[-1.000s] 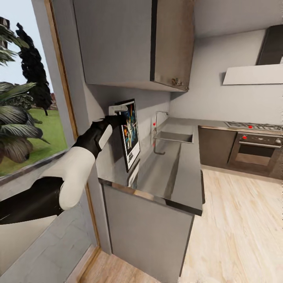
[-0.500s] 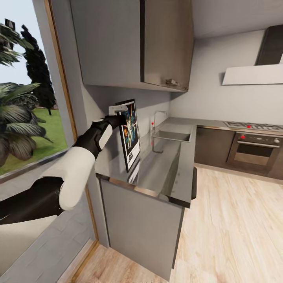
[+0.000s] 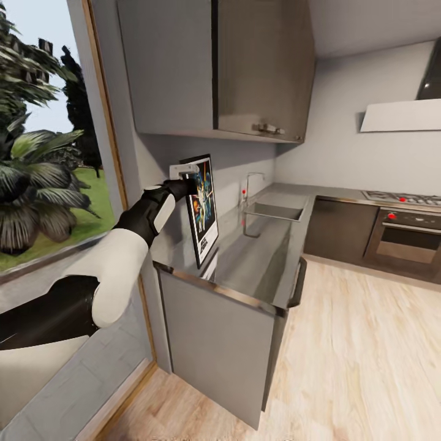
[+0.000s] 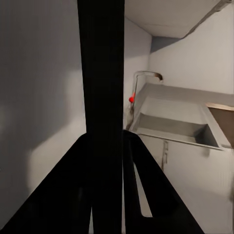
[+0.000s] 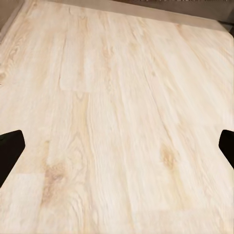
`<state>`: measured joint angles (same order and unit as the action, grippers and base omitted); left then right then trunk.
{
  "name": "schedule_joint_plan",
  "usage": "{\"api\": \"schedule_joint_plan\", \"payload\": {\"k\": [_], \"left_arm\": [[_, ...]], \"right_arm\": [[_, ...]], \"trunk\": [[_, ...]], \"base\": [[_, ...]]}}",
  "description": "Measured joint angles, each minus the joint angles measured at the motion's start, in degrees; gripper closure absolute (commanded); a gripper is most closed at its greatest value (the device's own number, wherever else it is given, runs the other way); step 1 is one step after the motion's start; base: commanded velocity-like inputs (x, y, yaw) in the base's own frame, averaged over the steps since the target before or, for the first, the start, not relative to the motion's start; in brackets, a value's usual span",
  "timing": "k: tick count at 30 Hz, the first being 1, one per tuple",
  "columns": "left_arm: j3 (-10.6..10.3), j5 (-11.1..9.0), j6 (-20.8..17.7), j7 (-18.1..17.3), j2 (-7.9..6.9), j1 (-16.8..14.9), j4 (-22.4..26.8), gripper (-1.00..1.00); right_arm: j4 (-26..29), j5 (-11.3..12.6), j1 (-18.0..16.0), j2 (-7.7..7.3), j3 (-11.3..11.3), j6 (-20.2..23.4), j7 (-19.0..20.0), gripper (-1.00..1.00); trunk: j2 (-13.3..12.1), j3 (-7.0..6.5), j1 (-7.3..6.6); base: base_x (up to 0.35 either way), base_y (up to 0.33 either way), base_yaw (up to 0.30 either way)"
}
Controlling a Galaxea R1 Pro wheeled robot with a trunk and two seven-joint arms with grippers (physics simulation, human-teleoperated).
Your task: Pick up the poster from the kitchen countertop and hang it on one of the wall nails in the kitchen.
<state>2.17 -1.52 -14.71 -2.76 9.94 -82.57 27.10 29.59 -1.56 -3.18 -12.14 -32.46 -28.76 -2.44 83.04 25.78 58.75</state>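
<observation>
Black-framed poster [image 3: 203, 208] is clamped at its left edge, near the top, in your left gripper's [image 3: 187, 176] jaws — lifted just above the steel worktop [image 3: 257, 263]. Camera has swung since a second ago; grip unchanged. Right gripper [image 5: 117, 146] — jaws apart over wood floor [image 5: 117, 97].
</observation>
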Motion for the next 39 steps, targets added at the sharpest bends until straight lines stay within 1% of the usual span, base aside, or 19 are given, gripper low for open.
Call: {"api": "schedule_joint_plan", "payload": {"k": [9, 20, 35, 39], "left_arm": [[-0.01, 0.00, -0.06, 0.01, 0.00, -0.01, -0.02, 1.00], [-0.02, 0.00, -0.07, -0.02, 0.01, -0.01, 0.02, 1.00], [-0.01, 0.00, -0.07, -0.02, 0.00, -0.01, 0.03, 1.00], [-0.02, 0.00, -0.07, -0.01, 0.01, -0.01, 0.04, 1.00]], "right_arm": [[-0.03, -0.03, -0.01, 0.00, 0.05, -0.01, -0.02, -1.00], [-0.01, -0.03, 0.00, 0.00, 0.01, 0.00, -0.01, -1.00], [-0.01, -0.02, 0.03, 0.00, -0.02, -0.03, 0.00, -1.00], [-0.02, -0.02, -0.02, -0.01, 0.00, -0.04, -0.01, -1.00]], "trunk": [[0.00, 0.00, 0.00], [0.00, 0.00, 0.01], [0.00, 0.00, 0.01], [0.00, 0.00, -0.01]], "base": [[-0.098, -0.128, 0.251], [-0.267, -0.162, 0.079], [-0.290, -0.172, 0.265], [-0.125, -0.095, 0.283]]}}
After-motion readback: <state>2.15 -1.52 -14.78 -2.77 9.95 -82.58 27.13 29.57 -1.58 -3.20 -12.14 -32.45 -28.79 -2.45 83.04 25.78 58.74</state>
